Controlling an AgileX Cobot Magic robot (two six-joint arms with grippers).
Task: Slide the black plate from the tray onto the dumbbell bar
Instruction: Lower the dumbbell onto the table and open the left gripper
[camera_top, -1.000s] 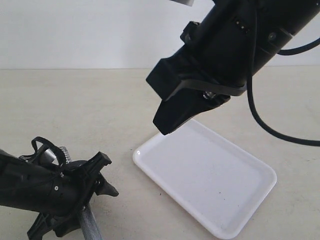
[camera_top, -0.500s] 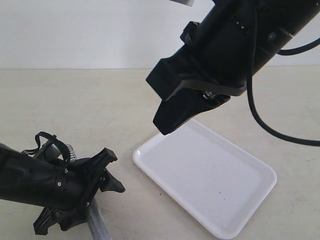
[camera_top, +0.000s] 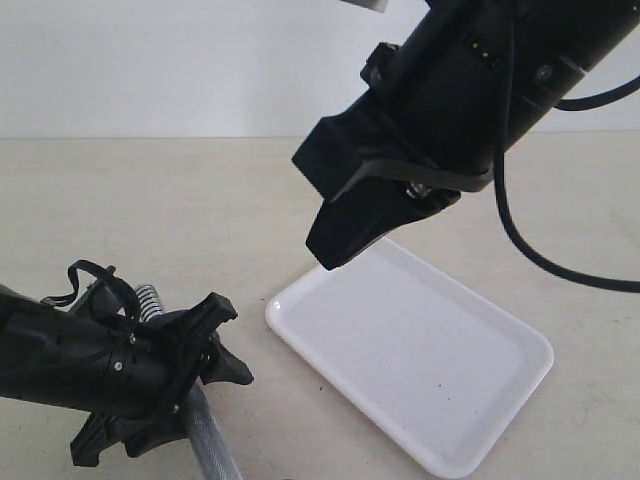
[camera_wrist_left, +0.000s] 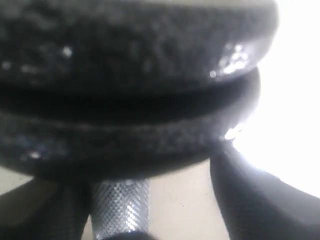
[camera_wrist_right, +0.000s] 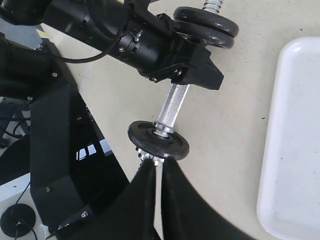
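The white tray (camera_top: 440, 390) lies bare; in the right wrist view too the tray (camera_wrist_right: 295, 140) holds nothing. The chrome dumbbell bar (camera_wrist_right: 171, 106) lies on the table with two black discs (camera_wrist_right: 206, 26) stacked at one end and a single black disc (camera_wrist_right: 158, 141) at the other. I cannot tell which of them is the black plate. My left gripper (camera_top: 232, 342) straddles the knurled bar (camera_wrist_left: 120, 207), fingers spread, table showing between bar and one finger (camera_wrist_left: 260, 200). The stacked discs (camera_wrist_left: 130, 100) fill that view. High over the tray's corner, my right gripper (camera_top: 328, 255) is shut and holds nothing.
The bar's threaded end (camera_top: 148, 298) sticks out behind the left arm. Black robot base parts (camera_wrist_right: 60, 150) stand beside the dumbbell. A black cable (camera_top: 540, 255) hangs from the right arm above the tray. A pale wall runs behind the beige table.
The left gripper and the bar have shifted to the right, and more of the bar's threaded end has come into view. The right arm has not moved.
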